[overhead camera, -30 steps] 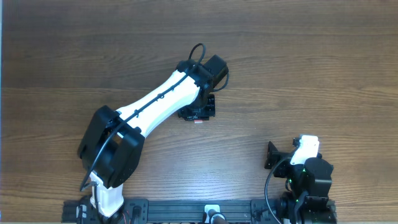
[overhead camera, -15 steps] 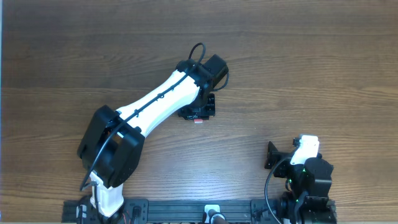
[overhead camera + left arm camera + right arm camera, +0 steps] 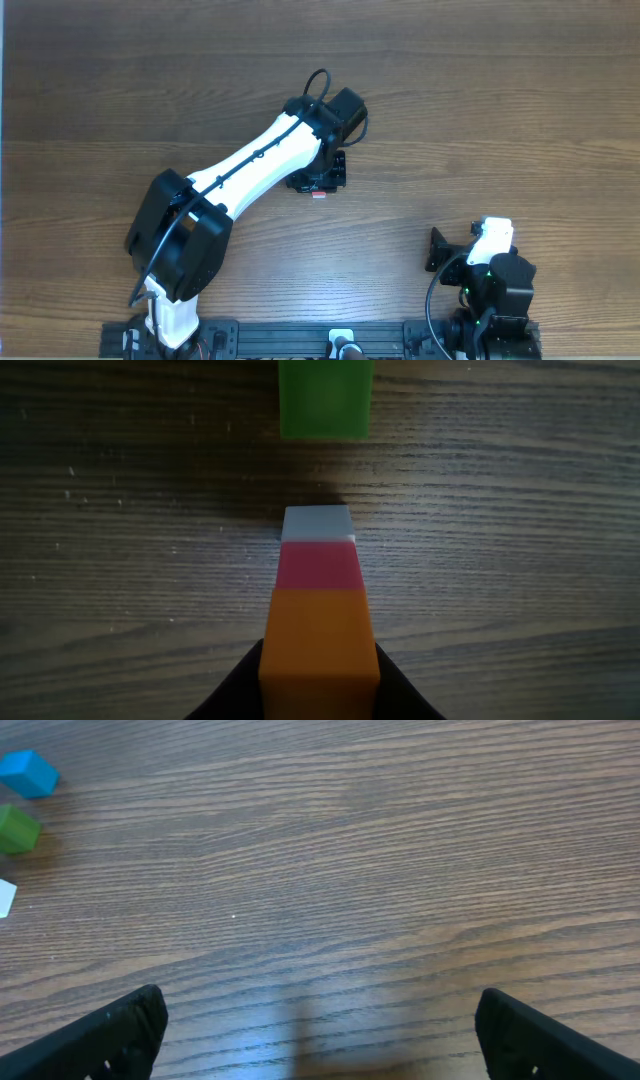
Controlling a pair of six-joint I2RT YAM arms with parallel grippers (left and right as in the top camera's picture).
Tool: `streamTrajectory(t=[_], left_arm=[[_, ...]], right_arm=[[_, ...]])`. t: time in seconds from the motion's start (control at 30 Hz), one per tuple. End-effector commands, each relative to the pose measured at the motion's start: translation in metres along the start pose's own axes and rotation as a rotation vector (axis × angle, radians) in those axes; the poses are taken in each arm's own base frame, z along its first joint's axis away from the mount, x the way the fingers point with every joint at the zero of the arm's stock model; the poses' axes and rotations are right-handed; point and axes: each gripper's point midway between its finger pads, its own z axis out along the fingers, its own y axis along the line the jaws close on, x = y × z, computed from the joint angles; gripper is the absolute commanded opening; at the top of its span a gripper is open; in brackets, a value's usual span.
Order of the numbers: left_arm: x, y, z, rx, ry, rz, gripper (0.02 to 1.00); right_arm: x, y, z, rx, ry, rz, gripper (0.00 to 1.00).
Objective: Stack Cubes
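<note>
L arm (image 3: 265, 155) is stretching over wood table (image 3: 500, 100), L gripper (image 3: 320, 184) hanging near centre; R arm (image 3: 495, 265) is sitting folded.

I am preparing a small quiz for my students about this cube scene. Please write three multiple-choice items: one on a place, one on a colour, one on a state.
1. Where is the green cube relative to the stack?
A. On top of it.
B. On the table, apart from it.
C. Under it.

2. Which colour is the stack's top cube?
A. Blue.
B. Green.
C. Orange.

3. How is the right gripper?
A. Open and empty.
B. Shut on a blue cube.
C. Shut on the green cube.

Key: 1 B, it lies on bare wood beyond the stack. 2 C, the orange cube is uppermost. 3 A, its fingers stand wide apart with nothing between them.
</note>
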Motion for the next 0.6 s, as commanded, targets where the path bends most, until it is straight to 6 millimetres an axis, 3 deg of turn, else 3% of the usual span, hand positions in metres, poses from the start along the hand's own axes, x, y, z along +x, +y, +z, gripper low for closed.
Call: streamTrajectory(t=[0.03,0.6], left_arm=[[-0.0065,0.0012,0.0009,-0.007,-0.011,0.010,0.321],[-0.0090,0.0024,0.0008,-0.012,-0.021,0.011,0.459]], right_arm=[[0.0000,-0.0002,0.0001,0.000,-0.005,-0.003,0.993],[-0.0001,-0.0002,0.0001,0.000,-0.006,-0.003,0.993]])
